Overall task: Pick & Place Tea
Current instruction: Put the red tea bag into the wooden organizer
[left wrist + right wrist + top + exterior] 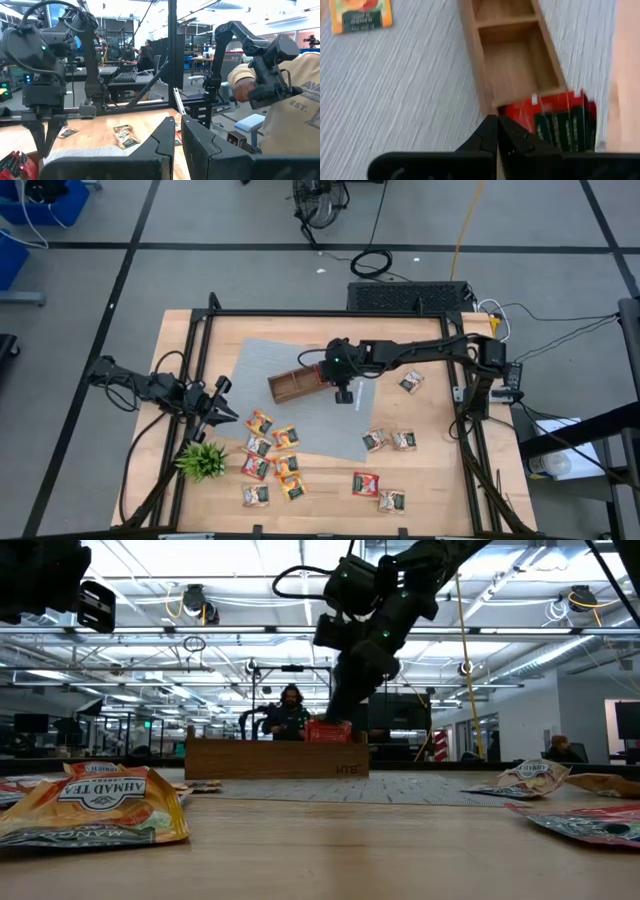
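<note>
You can read "AHMAD TEA" on the white banner of the orange sachet (92, 804) lying nearest the low cam, w/ upright letters along its lower edge that look like "MANGO", not certain. The wooden tray (276, 758) behind that sachet has small marks on its front wall, right end, letters that seem to end in "TB". In the left wrist view, a person's tan shirt (292, 107) shows partial print: "AV" and "EST." The other sachets' print is too small or blurred for you to read.
</note>
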You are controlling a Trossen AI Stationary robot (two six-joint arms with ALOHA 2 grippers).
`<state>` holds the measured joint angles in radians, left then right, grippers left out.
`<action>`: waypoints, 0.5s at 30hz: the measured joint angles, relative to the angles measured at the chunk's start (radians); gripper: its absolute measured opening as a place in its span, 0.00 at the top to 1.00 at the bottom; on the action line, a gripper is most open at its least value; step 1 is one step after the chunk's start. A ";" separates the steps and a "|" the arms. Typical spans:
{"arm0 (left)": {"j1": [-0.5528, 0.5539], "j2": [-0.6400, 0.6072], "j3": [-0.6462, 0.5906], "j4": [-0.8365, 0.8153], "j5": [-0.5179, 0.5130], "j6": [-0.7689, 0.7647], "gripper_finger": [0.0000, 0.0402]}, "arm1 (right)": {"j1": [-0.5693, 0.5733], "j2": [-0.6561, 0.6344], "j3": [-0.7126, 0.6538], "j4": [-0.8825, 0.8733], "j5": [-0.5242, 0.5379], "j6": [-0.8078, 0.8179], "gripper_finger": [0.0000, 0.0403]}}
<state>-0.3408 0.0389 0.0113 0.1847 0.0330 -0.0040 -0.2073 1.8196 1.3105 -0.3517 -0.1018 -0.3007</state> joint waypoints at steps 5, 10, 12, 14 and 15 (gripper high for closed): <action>0.000 0.000 0.000 0.000 0.000 0.000 0.91 | -0.022 0.017 -0.002 0.012 -0.004 0.001 1.00; 0.000 0.000 0.000 -0.001 0.000 0.000 0.91 | -0.035 0.048 -0.001 0.021 -0.006 0.002 1.00; 0.000 0.000 0.000 0.000 0.000 0.000 0.91 | -0.037 0.064 0.001 0.040 -0.004 -0.001 1.00; 0.000 0.000 0.000 -0.001 0.000 0.000 0.91 | -0.039 0.080 0.000 0.034 -0.003 -0.007 1.00; 0.000 0.000 0.000 0.000 0.000 0.000 0.91 | -0.039 0.087 0.000 0.045 -0.001 -0.012 1.00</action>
<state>-0.3411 0.0391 0.0113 0.1844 0.0334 -0.0040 -0.2459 1.9066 1.3109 -0.3068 -0.1028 -0.3126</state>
